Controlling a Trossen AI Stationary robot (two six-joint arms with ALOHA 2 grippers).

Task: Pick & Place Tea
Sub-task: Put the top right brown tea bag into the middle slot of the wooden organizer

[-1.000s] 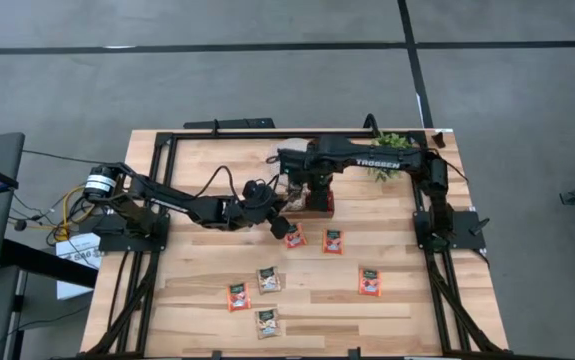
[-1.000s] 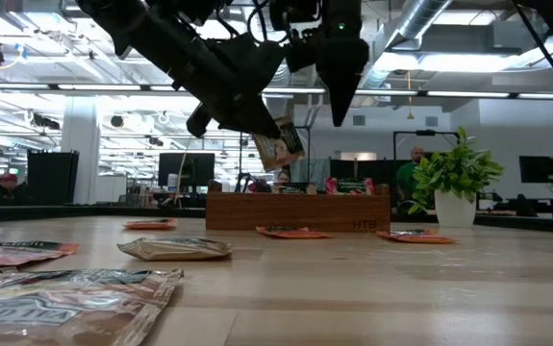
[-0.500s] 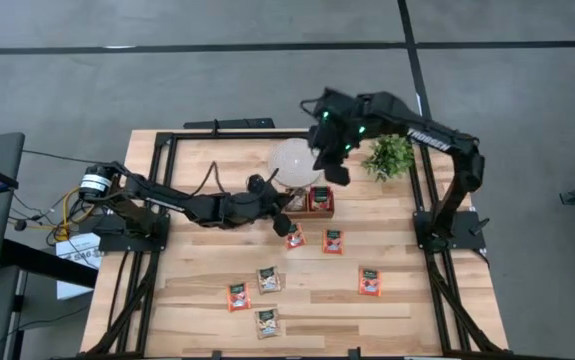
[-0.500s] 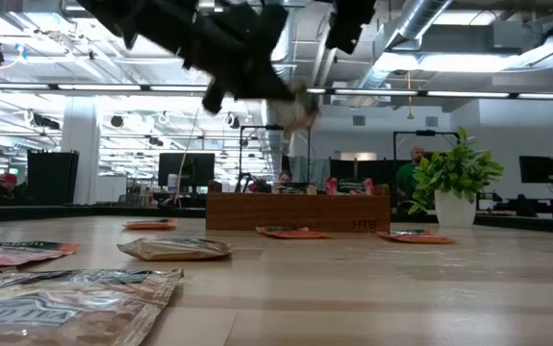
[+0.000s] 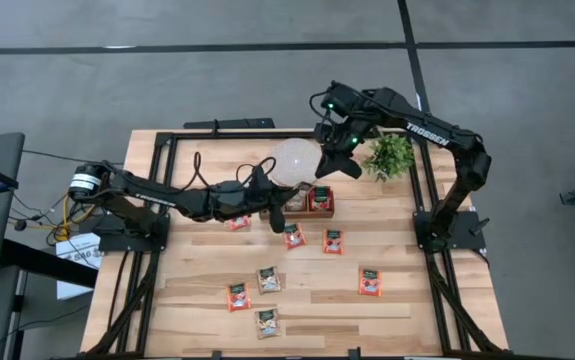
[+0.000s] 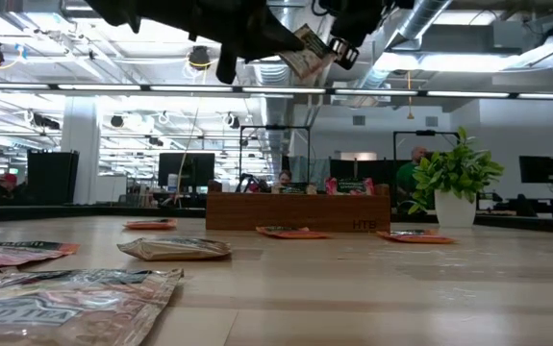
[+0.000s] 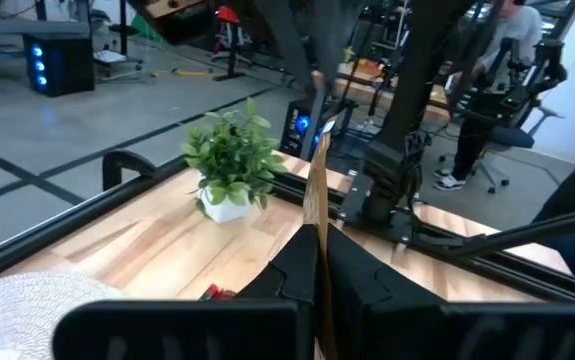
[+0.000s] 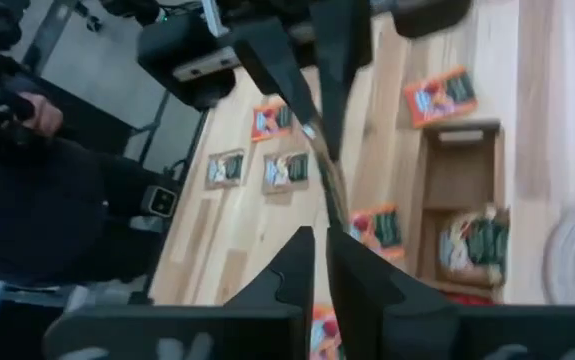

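My left gripper (image 5: 276, 207) is raised above the brown wooden tray (image 5: 308, 210) and is shut on one pale tan tea sachet (image 6: 305, 53). Both wrist views show the sachet (image 7: 317, 190) edge-on. My right gripper (image 5: 330, 165) hangs high over the tray's far right side, fingers shut (image 8: 322, 245), close to the sachet (image 8: 329, 180); I see no touch. Several more sachets lie flat on the table, among them red-orange ones (image 5: 333, 240) (image 5: 369, 281) and tan ones (image 5: 268, 279) (image 5: 266, 321). Some lie in the tray (image 8: 472, 245). My left gripper pinches the tan sachet between its two fingers by one end (image 7: 317, 238). The rest of the sachet sticks out past the fingertips toward the right. It is lifted clear of the table and tray, tilted, well above them in the low view.
A round white disc (image 5: 292, 160) lies at the far edge next to the tray. A potted plant (image 5: 392, 155) stands at the far right. Black frame rails (image 5: 157, 190) run along the table's sides. People and desks show beyond the table.
My left gripper has risen with the tan sachet and moved a little toward the far edge, over the tray. My right gripper has lifted from just over the tray and swung up toward the far right, by the plant.
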